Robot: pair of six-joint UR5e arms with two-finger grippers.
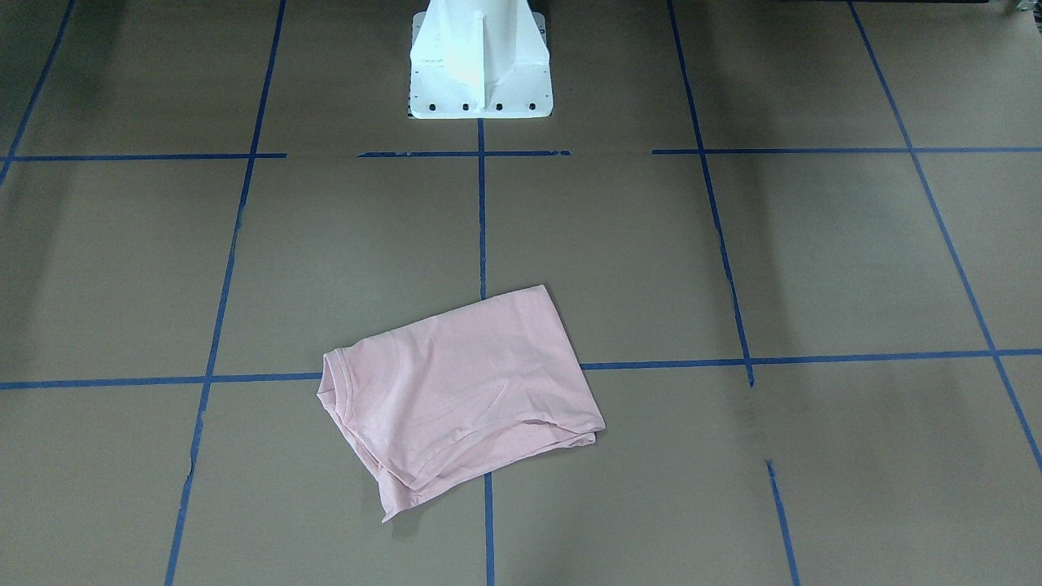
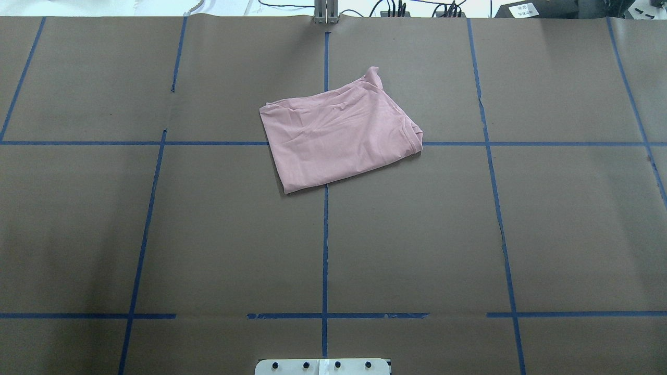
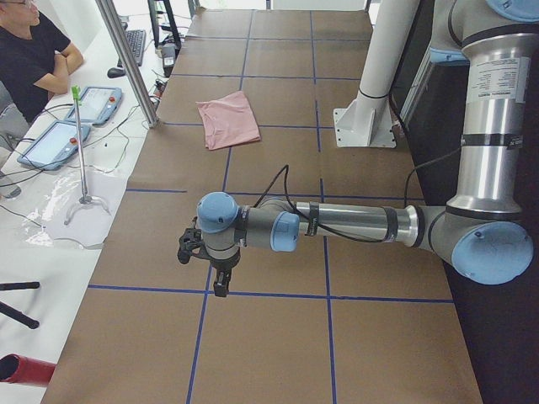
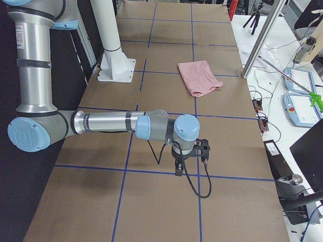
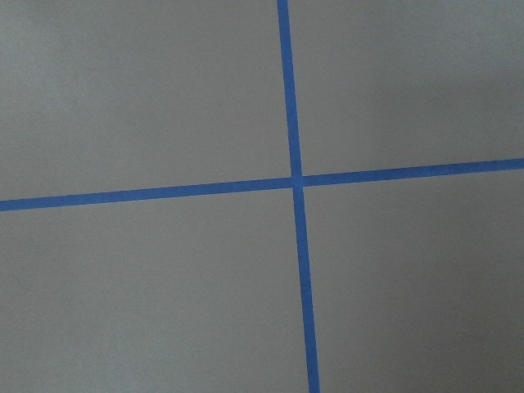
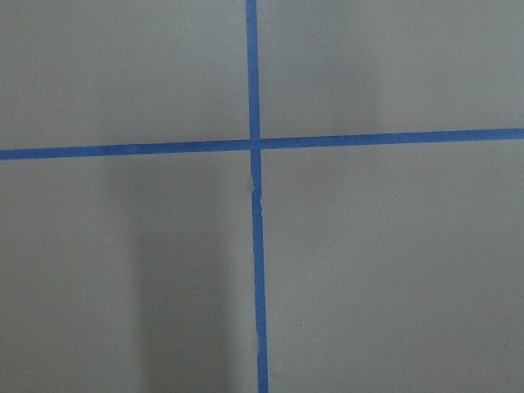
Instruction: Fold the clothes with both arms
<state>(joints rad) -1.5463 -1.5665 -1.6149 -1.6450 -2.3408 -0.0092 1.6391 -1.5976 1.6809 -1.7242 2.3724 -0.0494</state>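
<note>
One worktop [image 2: 234, 234] filled every view, covered in brown paper and marked into squares by blue tape lines [image 2: 325, 250]. One white pedestal [image 1: 479, 61] stood at the robot's edge of it, on the centre line.

Two arms were in view, each only from a side camera. The left arm [image 3: 354, 223] reached out low and level over the robot's left end of the worktop, its wrist bent so that the left fingers [image 3: 218, 289] pointed down, well above the paper near a tape line. The right arm [image 4: 106, 122] mirrored it at the other end, with the right fingers [image 4: 177, 171] pointing down in the same way. From these side cameras I could not tell whether either pair of fingers was spread or closed. Neither pair held anything that showed, and each wrist camera saw only bare paper and one crossing of tape.

One pale pink T-shirt [image 2: 338, 130] lay folded into a rough rectangle, askew to the grid, over a crossing of the centre line and a cross line. It was on the half of the worktop away from the pedestal and well apart from both arms. Its collar [image 2: 411, 133] sat at the end towards the robot's right. No print showed on the upper face.

One person [image 3: 34, 50] sat beside the worktop's far edge, near two handheld screens [image 3: 97, 103].
</note>
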